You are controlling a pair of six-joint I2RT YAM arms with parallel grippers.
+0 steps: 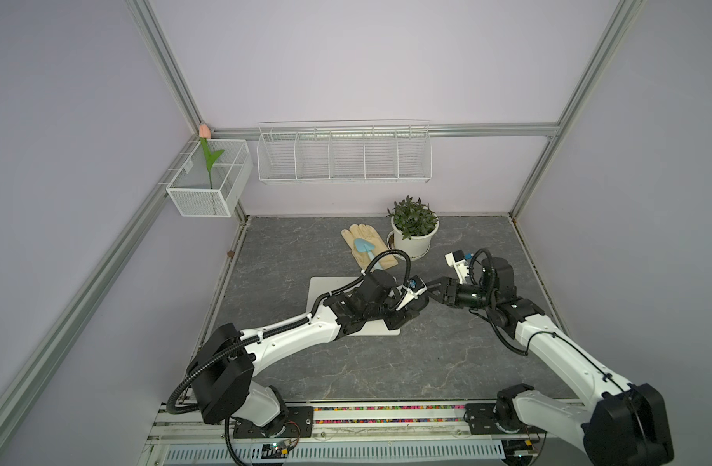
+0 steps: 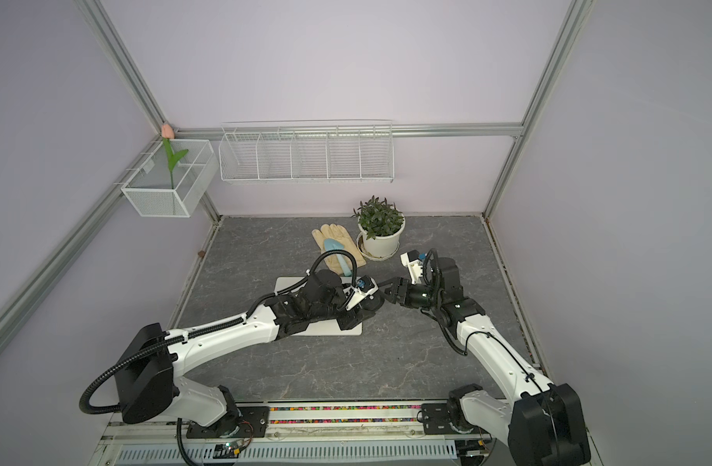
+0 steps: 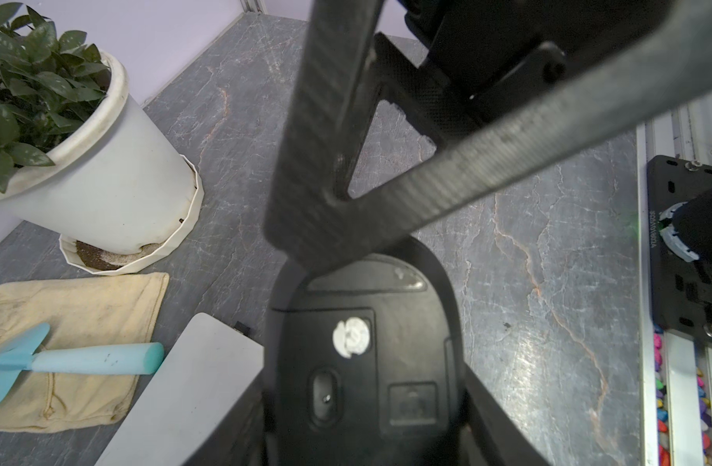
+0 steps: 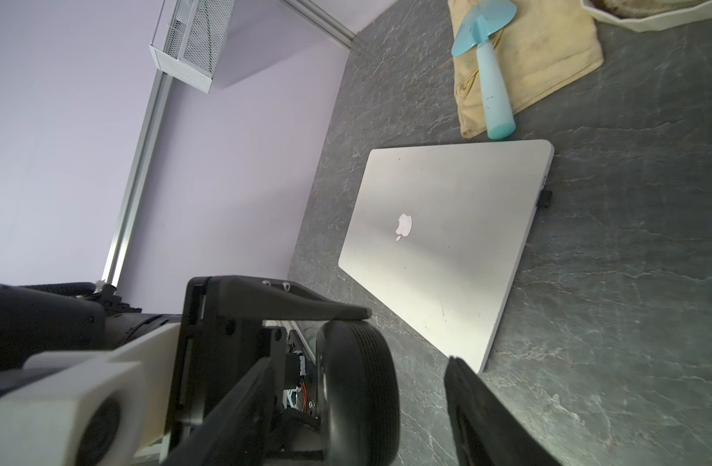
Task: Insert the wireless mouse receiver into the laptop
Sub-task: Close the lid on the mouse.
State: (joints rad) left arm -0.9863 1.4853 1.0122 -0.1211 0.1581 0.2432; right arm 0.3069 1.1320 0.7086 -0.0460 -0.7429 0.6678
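Laptop (image 1: 324,288) lies shut on the bench (image 1: 386,363); left hand (image 3: 362,423) is clamped on the wireless mouse (image 3: 362,343) near the laptop's edge; right hand (image 4: 362,357), fingers apart astride the mouse, may knock it loose if closing off-centre.

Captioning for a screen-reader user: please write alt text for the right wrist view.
A closed silver laptop lies on the grey table, a small black stub at its side edge. In front, the left gripper holds the wireless mouse; beyond, a blue trowel rests on a beige glove.
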